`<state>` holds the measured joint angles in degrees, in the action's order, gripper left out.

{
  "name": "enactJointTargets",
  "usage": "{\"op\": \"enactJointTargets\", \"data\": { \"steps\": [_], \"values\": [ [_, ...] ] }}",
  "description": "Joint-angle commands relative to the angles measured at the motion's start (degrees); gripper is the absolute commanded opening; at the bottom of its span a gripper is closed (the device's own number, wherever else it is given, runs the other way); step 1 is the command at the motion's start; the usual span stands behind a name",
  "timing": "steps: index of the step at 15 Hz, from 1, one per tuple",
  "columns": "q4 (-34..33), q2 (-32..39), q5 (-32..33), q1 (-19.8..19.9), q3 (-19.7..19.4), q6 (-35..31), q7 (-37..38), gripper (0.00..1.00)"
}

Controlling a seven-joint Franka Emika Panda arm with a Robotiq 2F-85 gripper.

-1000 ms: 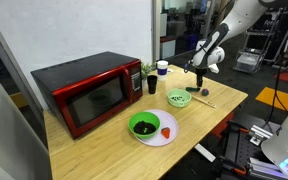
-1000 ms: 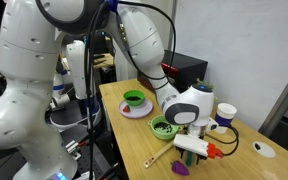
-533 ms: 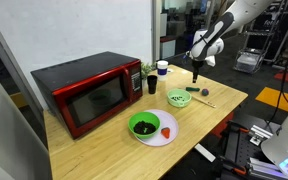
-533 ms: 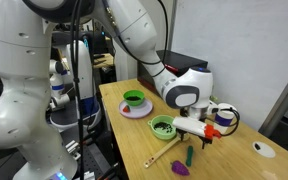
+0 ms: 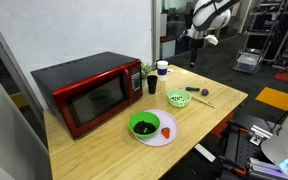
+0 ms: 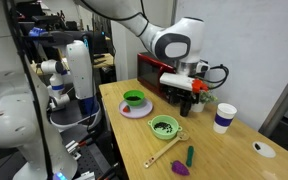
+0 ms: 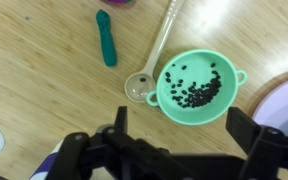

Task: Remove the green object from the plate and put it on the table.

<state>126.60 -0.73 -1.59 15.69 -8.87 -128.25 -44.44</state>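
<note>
The small dark green object (image 7: 106, 37) lies on the wood table (image 7: 44, 80), beside a spoon (image 7: 156, 55); it also shows in both exterior views (image 6: 190, 155) (image 5: 196, 91). The white plate (image 5: 165, 139) (image 6: 145, 113) carries a green bowl (image 5: 144, 125) and a small red item (image 5: 168, 132). My gripper (image 7: 182, 135) is open and empty, raised high above the table (image 5: 192, 62) (image 6: 182, 108), well clear of the green object.
A second green bowl with dark bits (image 7: 197, 87) (image 6: 164, 127) sits below my gripper. A red microwave (image 5: 89, 92), a paper cup (image 6: 224, 117) and a dark cup (image 5: 152, 84) stand at the back. A purple item (image 6: 181, 169) lies near the table edge.
My gripper has lifted from just above the tabletop to high over the table. The green object stays lying on the wood by the spoon.
</note>
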Motion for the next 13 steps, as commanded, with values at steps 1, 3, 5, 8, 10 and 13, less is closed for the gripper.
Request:
{"op": "enactJointTargets", "data": {
  "steps": [1, 3, 5, 8, 10, 13],
  "values": [
    [4.5, -9.2, 0.8, -3.7, 0.2, 2.7, 6.4, 1.0],
    [6.9, -13.9, 1.0, -5.9, 0.9, 3.8, 10.4, 1.0],
    [9.1, -18.4, -0.9, -8.7, 1.3, 6.2, 12.1, 1.0],
    [12.1, -24.3, -3.3, -13.3, 2.4, 10.7, 14.3, 1.0],
    [14.0, -27.4, -3.1, -15.7, 3.9, 12.4, 17.6, 1.0],
    [12.7, -26.4, -2.2, -16.9, 3.1, 12.1, 18.2, 1.0]
  ]
}}
